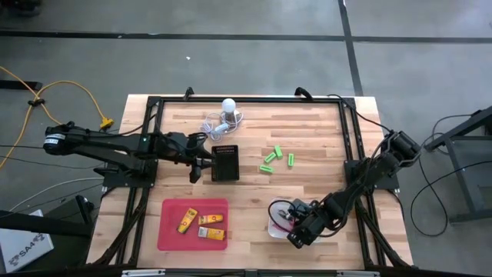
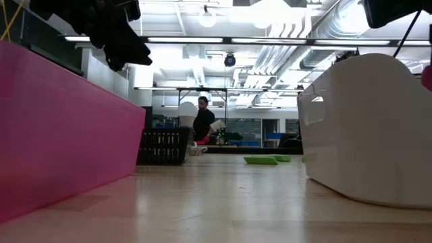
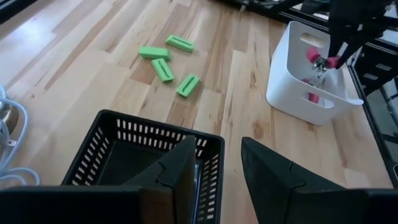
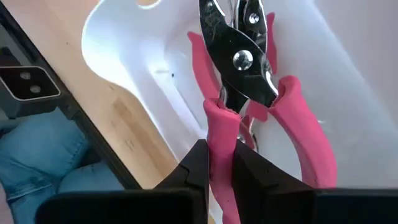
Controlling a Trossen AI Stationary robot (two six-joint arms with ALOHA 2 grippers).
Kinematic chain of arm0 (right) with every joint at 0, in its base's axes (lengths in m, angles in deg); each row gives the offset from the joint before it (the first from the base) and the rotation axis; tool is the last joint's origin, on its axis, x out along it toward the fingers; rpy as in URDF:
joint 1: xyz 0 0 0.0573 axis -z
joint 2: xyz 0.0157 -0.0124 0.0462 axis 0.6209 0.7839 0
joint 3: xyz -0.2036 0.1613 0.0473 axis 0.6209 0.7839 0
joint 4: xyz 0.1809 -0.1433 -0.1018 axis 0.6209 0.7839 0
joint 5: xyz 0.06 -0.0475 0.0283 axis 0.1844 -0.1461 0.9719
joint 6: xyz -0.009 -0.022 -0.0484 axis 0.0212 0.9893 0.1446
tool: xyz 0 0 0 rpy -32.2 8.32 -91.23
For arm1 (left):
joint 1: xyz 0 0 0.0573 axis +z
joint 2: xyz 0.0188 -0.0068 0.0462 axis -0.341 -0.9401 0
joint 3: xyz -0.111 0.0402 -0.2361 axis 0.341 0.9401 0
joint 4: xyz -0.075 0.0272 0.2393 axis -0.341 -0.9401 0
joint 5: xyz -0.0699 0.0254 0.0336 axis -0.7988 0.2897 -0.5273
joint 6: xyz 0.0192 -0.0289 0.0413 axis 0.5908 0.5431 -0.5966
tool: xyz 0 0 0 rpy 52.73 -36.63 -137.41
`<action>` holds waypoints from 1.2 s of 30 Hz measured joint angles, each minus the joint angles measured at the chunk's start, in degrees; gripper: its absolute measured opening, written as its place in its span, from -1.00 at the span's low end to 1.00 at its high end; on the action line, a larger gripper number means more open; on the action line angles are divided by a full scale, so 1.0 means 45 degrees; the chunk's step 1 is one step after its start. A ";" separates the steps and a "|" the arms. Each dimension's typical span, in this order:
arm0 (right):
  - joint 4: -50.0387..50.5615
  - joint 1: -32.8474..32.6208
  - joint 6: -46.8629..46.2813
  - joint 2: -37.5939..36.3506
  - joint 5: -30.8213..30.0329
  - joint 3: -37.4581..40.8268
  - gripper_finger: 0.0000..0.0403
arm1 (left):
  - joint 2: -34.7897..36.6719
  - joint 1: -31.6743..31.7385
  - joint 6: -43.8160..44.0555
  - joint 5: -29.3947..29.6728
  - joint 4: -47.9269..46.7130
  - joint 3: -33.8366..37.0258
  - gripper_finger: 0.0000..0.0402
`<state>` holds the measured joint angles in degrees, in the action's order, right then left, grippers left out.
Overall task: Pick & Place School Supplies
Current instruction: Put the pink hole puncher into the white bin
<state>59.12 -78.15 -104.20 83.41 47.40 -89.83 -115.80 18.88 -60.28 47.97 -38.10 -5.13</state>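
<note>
My right gripper (image 4: 219, 155) is shut on the pink-handled tool (image 4: 239, 59) and holds it inside the white bin (image 1: 277, 225) at the table's near right. My left gripper (image 3: 230, 168) is open at the black ribbed basket (image 3: 124, 155). One finger stands over the basket's inside and one outside its wall (image 3: 214, 163); I cannot tell whether they touch it. Several green pieces (image 1: 274, 158) lie flat on the wood right of the basket. Three yellow-orange pieces (image 1: 201, 225) lie in the red tray (image 1: 171, 235). My right gripper pinches one pink handle (image 4: 217, 121) of the tool between its two fingers, which lie along the handle. It comes from above, as the left wrist view shows (image 3: 329, 59). The metal head (image 4: 239, 37) points away from the fingers into the bin. The other handle (image 4: 305, 130) is free.
A white bulb with a coiled pale cord (image 1: 225, 114) lies by the far edge behind the basket. A black frame (image 1: 347, 146) borders the table. Bare wood lies between tray, basket and bin. In the low view a person (image 2: 202, 123) stands far behind the table.
</note>
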 joint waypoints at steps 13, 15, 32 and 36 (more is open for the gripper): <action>0.0443 0.0055 0.0000 0.0752 0.0179 -0.0005 -0.84 | 0.0000 0.0000 -0.0005 -0.0272 0.0214 0.0000 -0.37; 0.0497 0.0082 0.0053 0.1080 0.0433 0.0000 -0.84 | 0.0000 0.0000 -0.0005 -0.0272 0.0220 0.0000 -0.37; 0.0414 0.0282 0.0783 0.1719 0.0795 0.0000 -0.64 | 0.0000 0.0002 -0.0010 -0.0280 0.0254 0.0000 -0.37; 0.0410 0.0291 0.0872 0.1719 0.0744 0.0000 -0.63 | 0.0000 0.0000 -0.0010 -0.0282 0.0254 0.0000 -0.37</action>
<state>60.96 -76.84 -100.28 91.14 50.75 -89.83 -115.80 18.88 -60.32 46.70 -36.95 -5.13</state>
